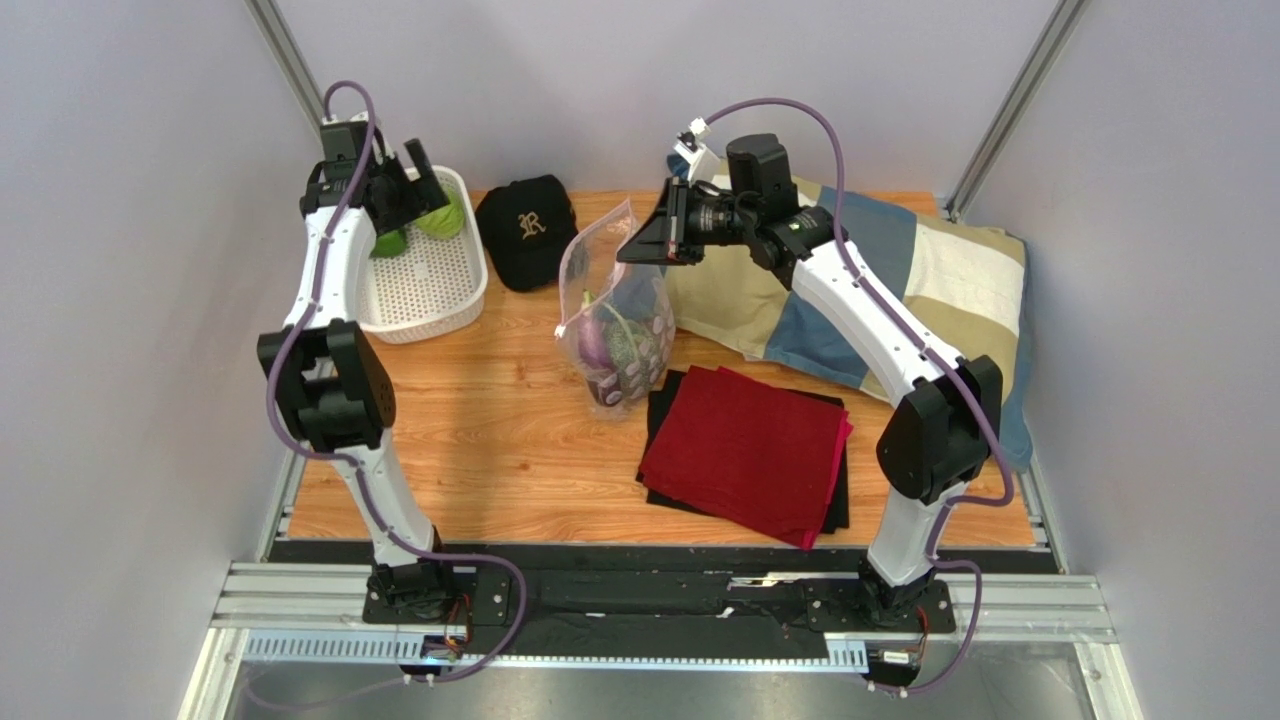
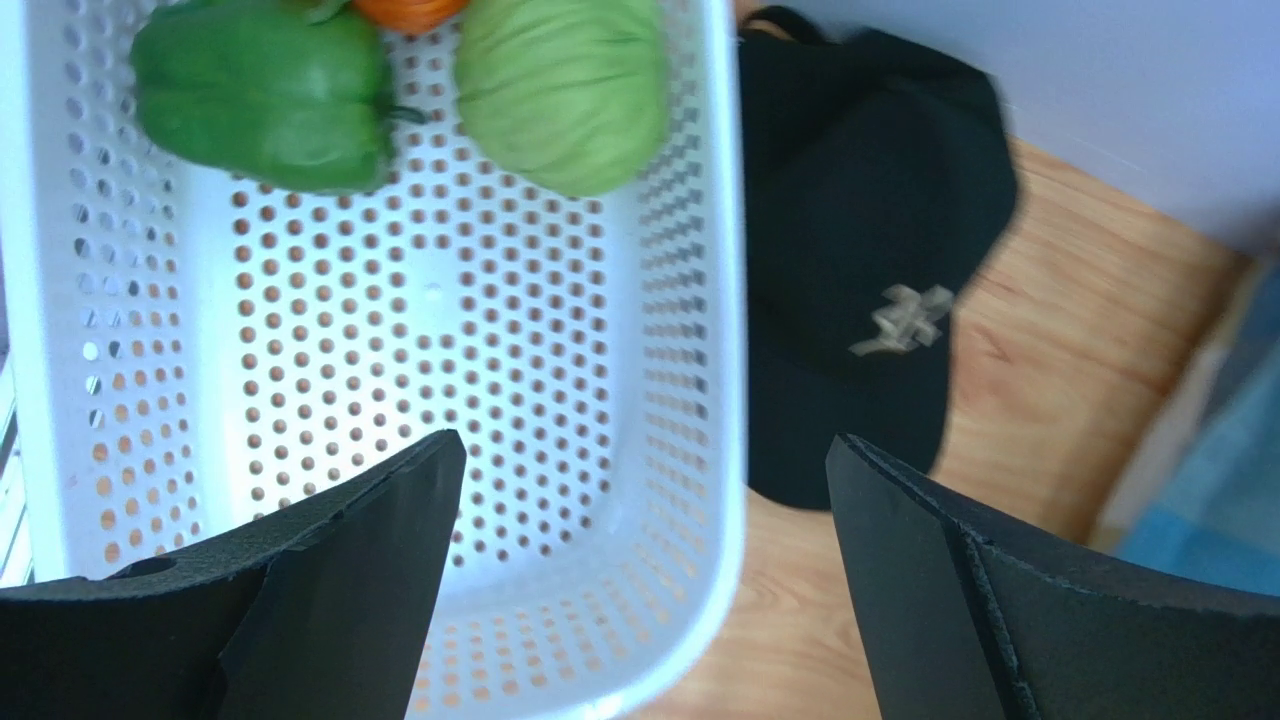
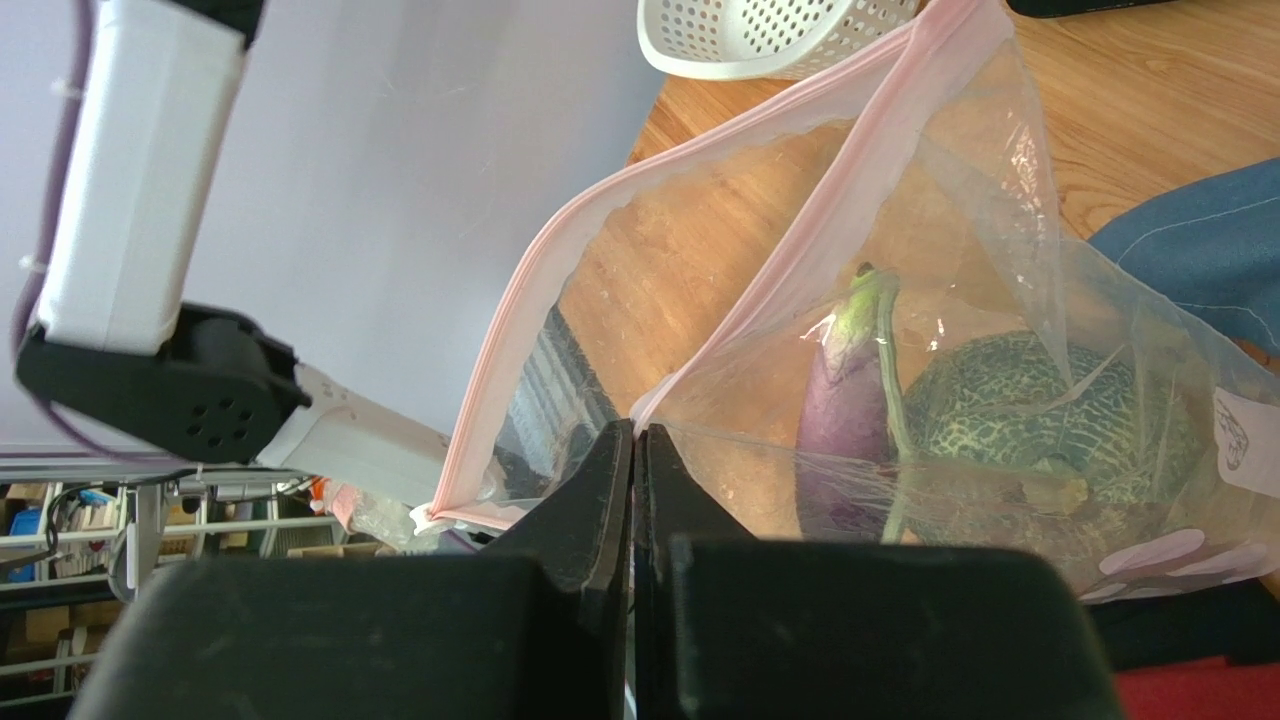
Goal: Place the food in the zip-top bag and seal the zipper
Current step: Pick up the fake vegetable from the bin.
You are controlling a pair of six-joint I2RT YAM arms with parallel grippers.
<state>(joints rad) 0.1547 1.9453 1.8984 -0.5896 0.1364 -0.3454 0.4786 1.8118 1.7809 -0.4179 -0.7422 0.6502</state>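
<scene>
The clear zip-top bag stands mid-table, its mouth open. Inside lie a purple eggplant and a netted grey-green melon. My right gripper is shut on the bag's pink-white zipper edge and holds it up; it also shows in the top view. My left gripper is open and empty above the white basket; in the top view it is at the back left. In the basket are a green pepper, a pale green cabbage and an orange pumpkin.
A black cap lies between the basket and the bag. A folded dark red cloth lies in front of the bag. A patchwork cushion fills the back right. Grey walls close in on both sides.
</scene>
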